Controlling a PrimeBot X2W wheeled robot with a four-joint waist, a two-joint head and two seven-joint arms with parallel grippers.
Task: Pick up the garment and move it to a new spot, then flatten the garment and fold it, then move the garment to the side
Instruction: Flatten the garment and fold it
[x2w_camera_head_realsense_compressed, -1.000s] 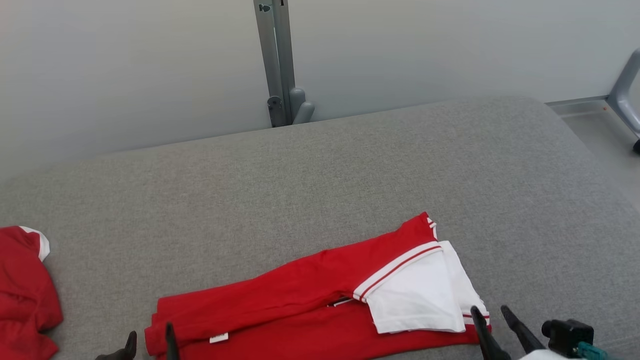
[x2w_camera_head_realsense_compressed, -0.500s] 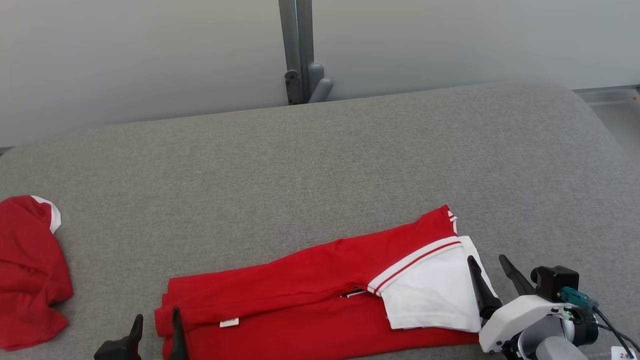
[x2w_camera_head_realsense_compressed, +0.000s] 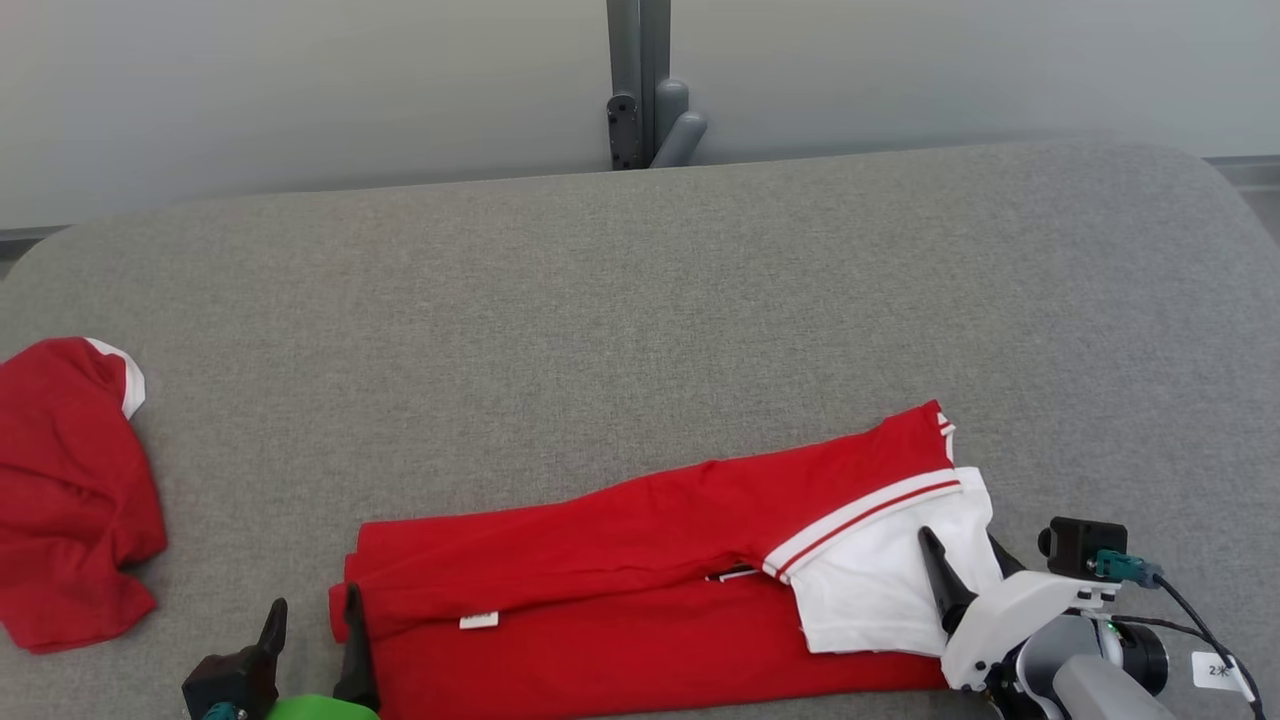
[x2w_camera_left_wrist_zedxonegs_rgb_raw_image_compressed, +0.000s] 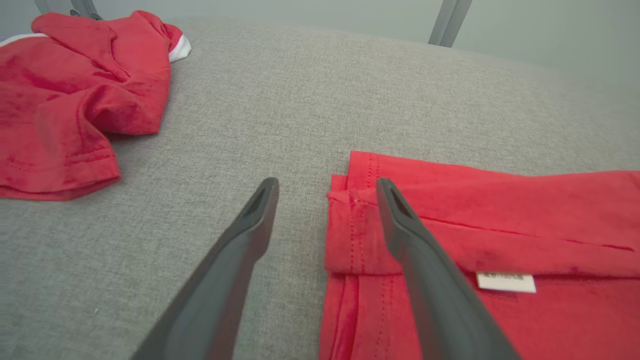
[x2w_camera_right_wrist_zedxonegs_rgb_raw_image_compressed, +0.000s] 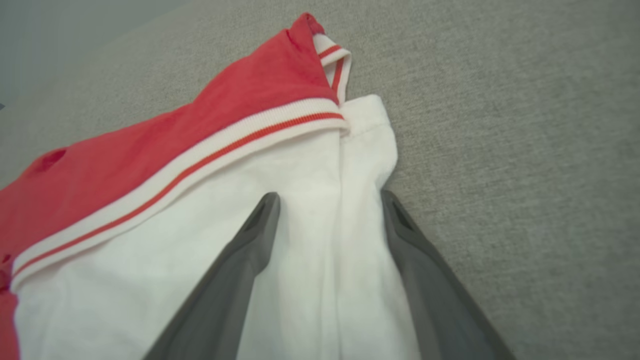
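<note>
The garment (x2w_camera_head_realsense_compressed: 620, 560) is a red shirt folded into a long band on the grey cushion, near its front edge, with a white striped sleeve (x2w_camera_head_realsense_compressed: 870, 590) at its right end. My left gripper (x2w_camera_head_realsense_compressed: 315, 600) stands open at the garment's left end. In the left wrist view its fingers (x2w_camera_left_wrist_zedxonegs_rgb_raw_image_compressed: 326, 182) straddle the hemmed edge (x2w_camera_left_wrist_zedxonegs_rgb_raw_image_compressed: 350, 220), the right finger over red cloth. My right gripper (x2w_camera_head_realsense_compressed: 960, 545) is open over the white sleeve. The right wrist view shows both fingers (x2w_camera_right_wrist_zedxonegs_rgb_raw_image_compressed: 330, 196) straddling a fold of the white cloth (x2w_camera_right_wrist_zedxonegs_rgb_raw_image_compressed: 320, 250).
A second red garment (x2w_camera_head_realsense_compressed: 70, 490) lies crumpled at the cushion's left edge, also in the left wrist view (x2w_camera_left_wrist_zedxonegs_rgb_raw_image_compressed: 75, 85). A grey metal post (x2w_camera_head_realsense_compressed: 640, 80) stands behind the cushion (x2w_camera_head_realsense_compressed: 600, 300) against a pale wall. Bare cushion stretches behind the folded shirt.
The head camera has shifted, so the whole scene sits further right and higher. My right gripper has advanced onto the white sleeve. My left gripper has stayed at the garment's left end.
</note>
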